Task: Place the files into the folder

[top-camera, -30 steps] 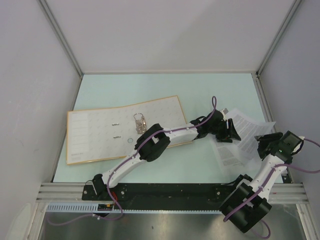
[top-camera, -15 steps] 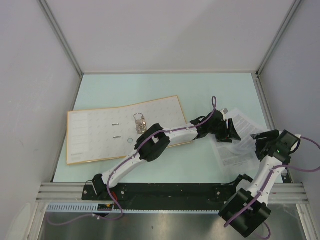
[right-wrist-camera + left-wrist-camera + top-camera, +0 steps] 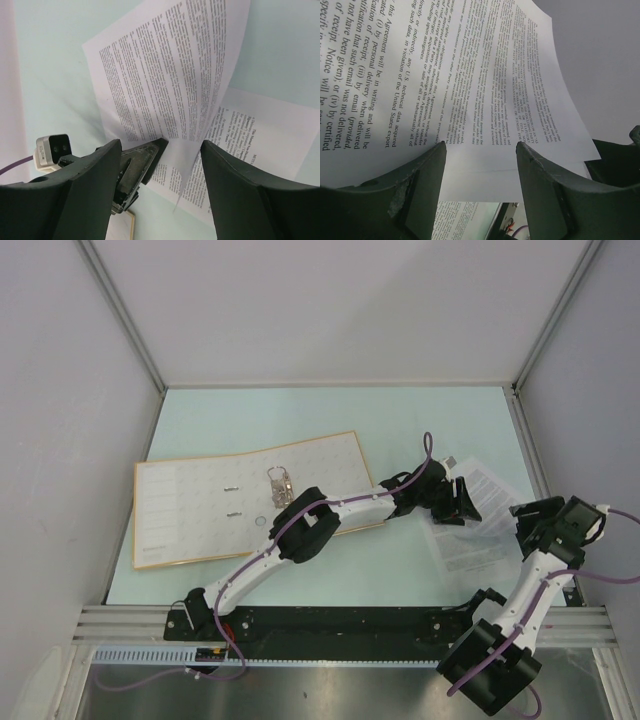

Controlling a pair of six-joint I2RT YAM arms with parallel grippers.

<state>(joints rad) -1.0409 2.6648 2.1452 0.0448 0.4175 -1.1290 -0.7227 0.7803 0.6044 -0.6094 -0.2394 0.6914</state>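
The folder lies open on the table's left, cream inside up, ring mechanism in its middle. The files are white printed sheets lying loosely at the right. My left gripper reaches across to them and is open. In the left wrist view a curled-up sheet stands just beyond its spread fingers. My right gripper hovers open over the files' right edge. In the right wrist view the top sheet is lifted, with a left finger under its edge and another sheet flat below.
The enclosure's grey walls stand close on the left, right and back. The right table edge and frame run just beside the files. The left arm crosses over the folder's right corner. A corner of the folder shows in the right wrist view.
My right gripper has shifted slightly over the files' right edge, first left and then back. The left arm and the folder have not moved.
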